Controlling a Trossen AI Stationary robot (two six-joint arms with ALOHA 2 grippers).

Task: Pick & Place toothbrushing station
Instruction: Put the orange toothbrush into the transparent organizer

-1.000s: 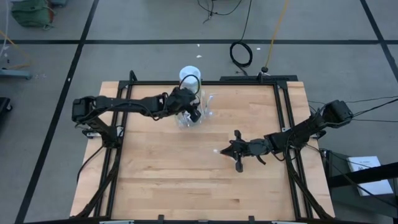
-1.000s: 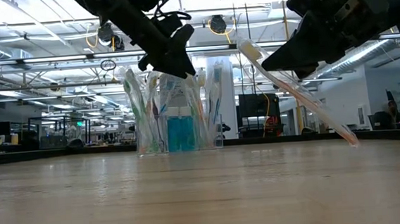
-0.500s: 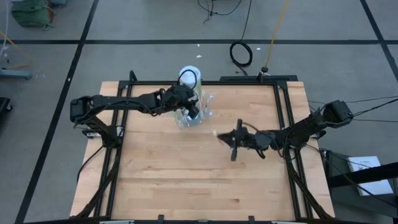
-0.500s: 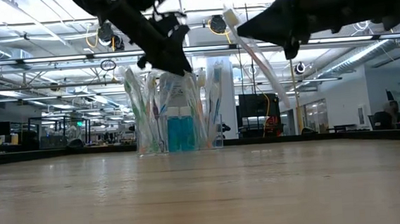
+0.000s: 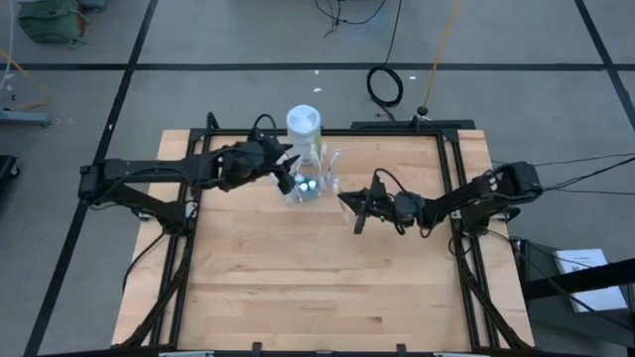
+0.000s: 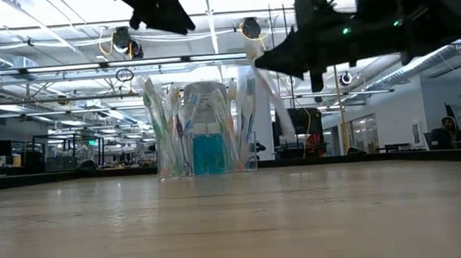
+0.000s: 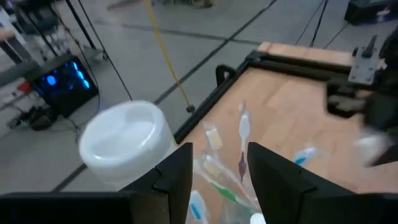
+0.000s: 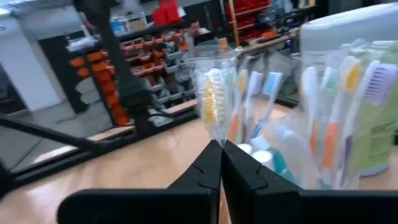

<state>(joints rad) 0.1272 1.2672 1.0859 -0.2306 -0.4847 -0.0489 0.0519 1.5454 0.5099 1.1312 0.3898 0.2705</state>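
Note:
The toothbrushing station [image 5: 308, 186] is a small clear holder on the far part of the table, filled with several toothbrushes and small white-capped blue containers [image 6: 206, 151]. It stands on its base just in front of a white-topped canister [image 5: 304, 123]. My left gripper [image 5: 286, 167] hovers open above the station's left side, high in the low view [image 6: 164, 10]; its fingers [image 7: 177, 174] frame the brushes below. To the right of the station, my right gripper [image 5: 349, 201] is shut on a pale toothbrush [image 6: 273, 93] with yellow bristles [image 8: 212, 96]. My right gripper pinches the toothbrush between its two fingers, on the neck just below the bristled head [image 8: 217, 138]. The fingers come about level from the table's right. The brush is lifted clear, head up beyond the fingertips, its handle [image 6: 282, 113] slanting down below the gripper.
A black frame [image 5: 446, 169] runs along the table's edges. Cables lie on the floor beyond the far edge [image 5: 385, 85]. Bare wood [image 5: 317, 278] spreads over the middle and near part of the table.
My left gripper has risen off the station and drawn back toward the table's left, staying open. My right gripper has carried the toothbrush toward the far left, closer to the station, and tipped up to level; the brush now stands steeper, with its handle end higher off the table.

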